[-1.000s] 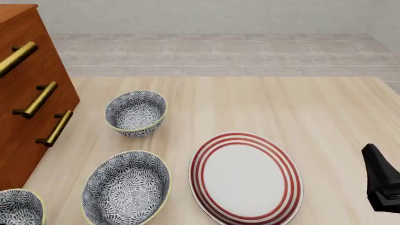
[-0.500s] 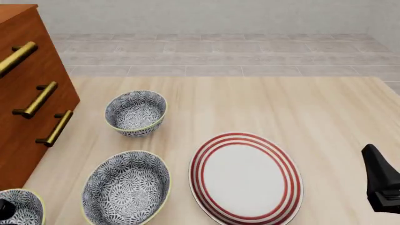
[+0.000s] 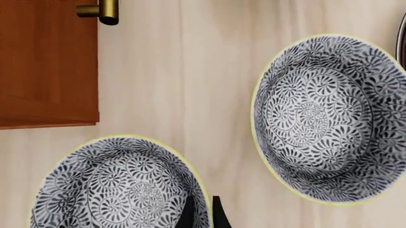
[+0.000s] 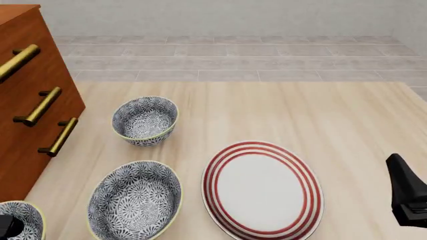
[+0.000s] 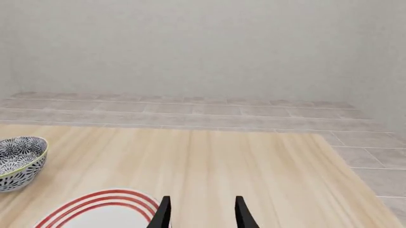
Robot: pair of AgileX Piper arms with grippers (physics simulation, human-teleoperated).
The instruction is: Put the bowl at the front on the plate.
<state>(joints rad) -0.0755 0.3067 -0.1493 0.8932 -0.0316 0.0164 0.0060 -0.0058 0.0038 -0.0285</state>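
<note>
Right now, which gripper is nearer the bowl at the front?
Left. The left gripper hangs right over the front bowl, its fingers above the rim. The right gripper is far off, past the plate.

The left hand (image 4: 8,226) has entered the front view at the lower left corner. One second ago it was out of that view; half a second ago only a small dark tip showed there; now a larger dark portion is visible. It overlaps the bowl (image 4: 20,220) nearest the front edge of the bench. In the left wrist view, the fingertips (image 3: 188,214) lie over the rim of this bowl (image 3: 114,185), close together.
</note>
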